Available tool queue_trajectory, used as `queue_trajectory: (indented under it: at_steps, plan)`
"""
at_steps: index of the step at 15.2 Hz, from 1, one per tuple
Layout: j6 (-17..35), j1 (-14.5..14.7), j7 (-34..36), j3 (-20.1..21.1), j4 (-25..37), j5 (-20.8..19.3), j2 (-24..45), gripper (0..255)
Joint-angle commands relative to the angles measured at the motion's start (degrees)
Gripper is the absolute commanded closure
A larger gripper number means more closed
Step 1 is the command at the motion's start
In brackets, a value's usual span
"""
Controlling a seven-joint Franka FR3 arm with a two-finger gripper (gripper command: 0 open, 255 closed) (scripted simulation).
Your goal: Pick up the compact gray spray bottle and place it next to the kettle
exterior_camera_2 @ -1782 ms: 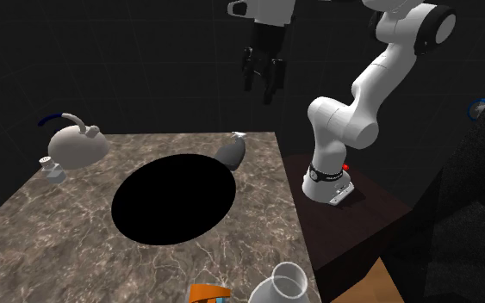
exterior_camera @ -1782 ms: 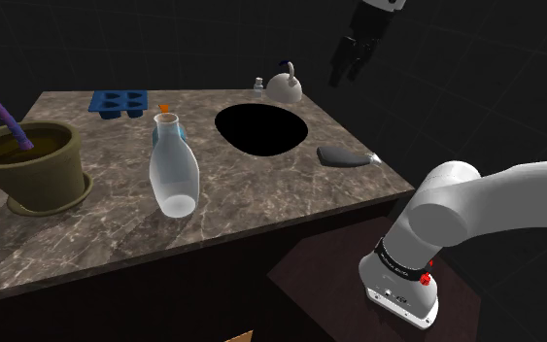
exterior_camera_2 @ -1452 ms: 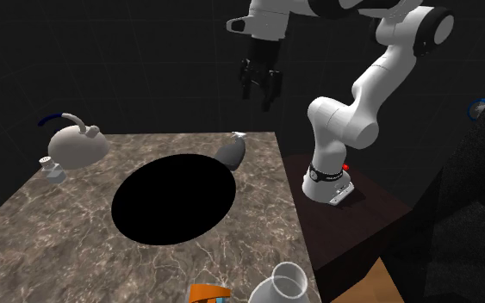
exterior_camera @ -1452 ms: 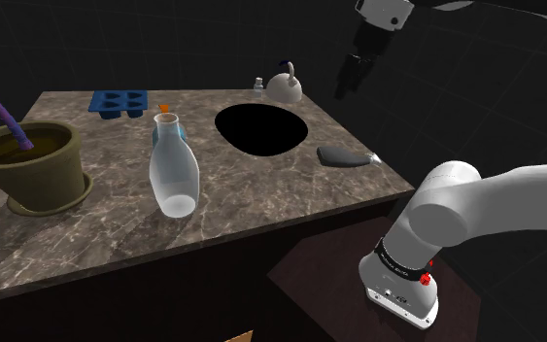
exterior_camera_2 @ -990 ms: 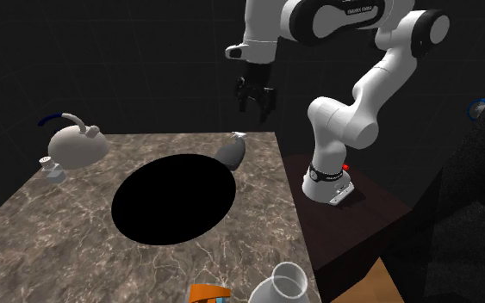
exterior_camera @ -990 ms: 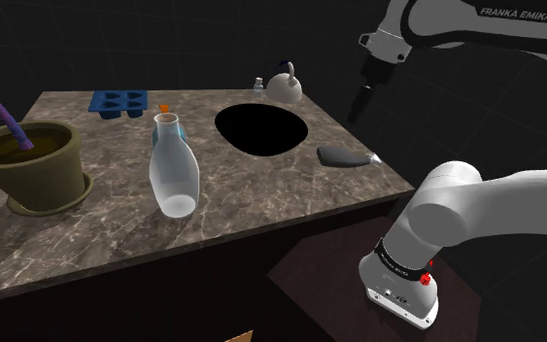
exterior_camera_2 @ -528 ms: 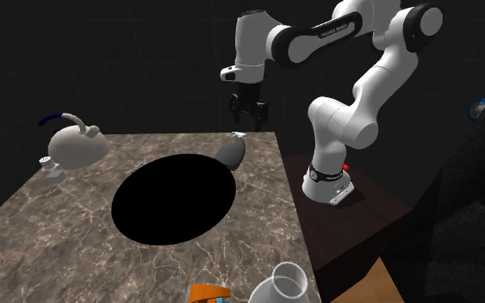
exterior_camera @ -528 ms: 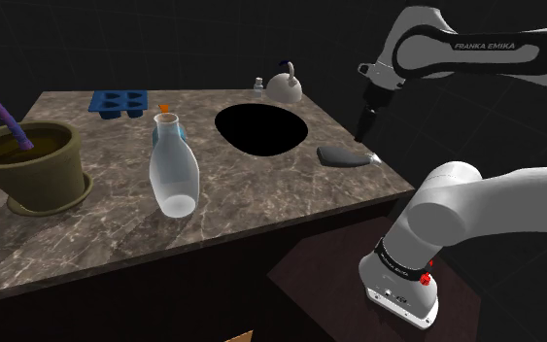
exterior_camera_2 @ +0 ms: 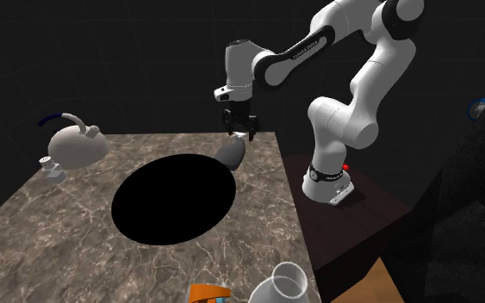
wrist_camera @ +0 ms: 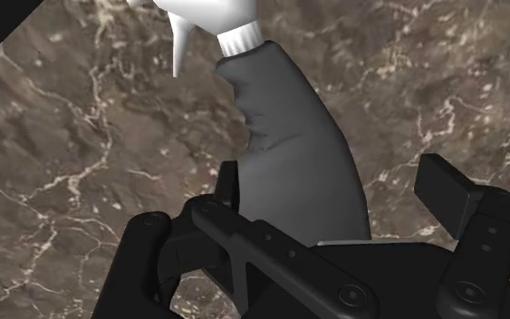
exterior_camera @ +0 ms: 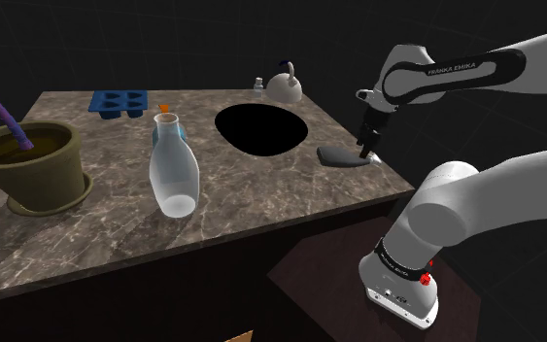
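Note:
The compact gray spray bottle (exterior_camera: 340,155) (exterior_camera_2: 230,152) lies on its side on the brown marble counter (exterior_camera: 261,194), near the corner closest to the arm. Its white nozzle (wrist_camera: 209,14) points away from the hand. My gripper (exterior_camera: 366,148) (exterior_camera_2: 239,131) (wrist_camera: 334,181) has come down over the bottle's gray body (wrist_camera: 293,154) and is open, one finger on each side of it. The right finger (wrist_camera: 452,190) stands clear of the bottle. The pale kettle (exterior_camera: 285,87) (exterior_camera_2: 77,146) with a blue handle stands at the far side of the counter, beyond the round hole.
A round black hole (exterior_camera: 261,128) (exterior_camera_2: 174,196) opens in the counter between bottle and kettle. A small bottle (exterior_camera: 258,85) stands beside the kettle. A clear glass vase (exterior_camera: 174,170), a blue tray (exterior_camera: 119,102) and a plant pot (exterior_camera: 28,165) occupy the shoulder view's left.
The arm has swung down from high above the counter's corner. The gripper now sits low over the spray bottle with its fingers either side of it. The bottle has not moved.

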Motion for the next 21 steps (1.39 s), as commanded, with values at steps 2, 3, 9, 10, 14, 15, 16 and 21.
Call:
queue_trajectory:
  at_steps: [2, 3, 9, 10, 14, 15, 16, 21]
  plan:
    - [3.09, 0.82, -3.16, -3.16, -0.11, -1.25, 3.03, 0]
    - [4.09, 0.92, -3.17, -3.60, -0.56, -1.44, 3.58, 0]
    - [9.94, 1.78, -3.33, -6.24, -2.84, -2.32, 7.17, 0]
    - [9.94, 1.77, -3.33, -6.23, -2.84, -2.32, 7.16, 0]
    - [9.94, 1.77, -3.33, -6.23, -2.84, -2.32, 7.17, 0]
    - [9.94, 1.77, -3.33, -6.23, -2.84, -2.32, 7.17, 0]
    - [9.92, 1.77, -3.32, -6.22, -2.84, -2.32, 7.15, 0]
    - [9.93, 1.77, -3.32, -6.22, -2.84, -2.32, 7.16, 255]
